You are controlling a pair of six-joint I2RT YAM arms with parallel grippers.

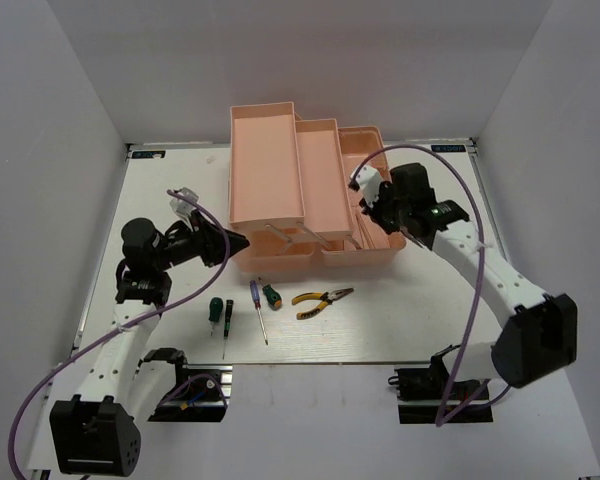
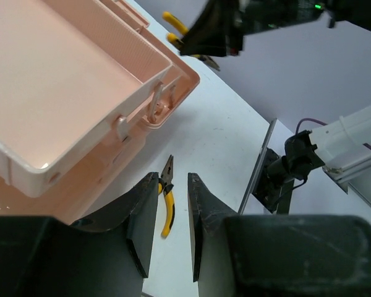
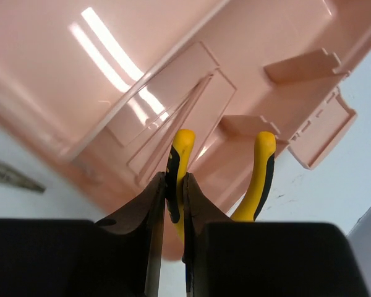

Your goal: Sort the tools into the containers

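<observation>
Your right fingers (image 3: pixel 161 192) are clamped on only one handle of the yellow pliers (image 3: pixel 264 167), toolbox (image 3: pixel 111 74) just beyond their tips, so the tool may swivel and snag the rim or drop outside; your left fingers (image 2: pixel 152 189) stand narrowly parted, empty.

The right gripper (image 3: pixel 173 185) has its two dark fingers (image 3: pixel 139 213) pinched tight on one yellow handle of the pliers (image 3: pixel 263 164), while the other handle splays out to the right, free of the grip, and both handle ends point up at the peach-pink toolbox (image 3: pixel 111 68). That toolbox fills most of the frame, glossy with streaks of light and moulded ribs, white table (image 3: pixel 340 185) showing at the right and a blurred grey metal piece (image 3: pixel 12 176) at the left edge
</observation>
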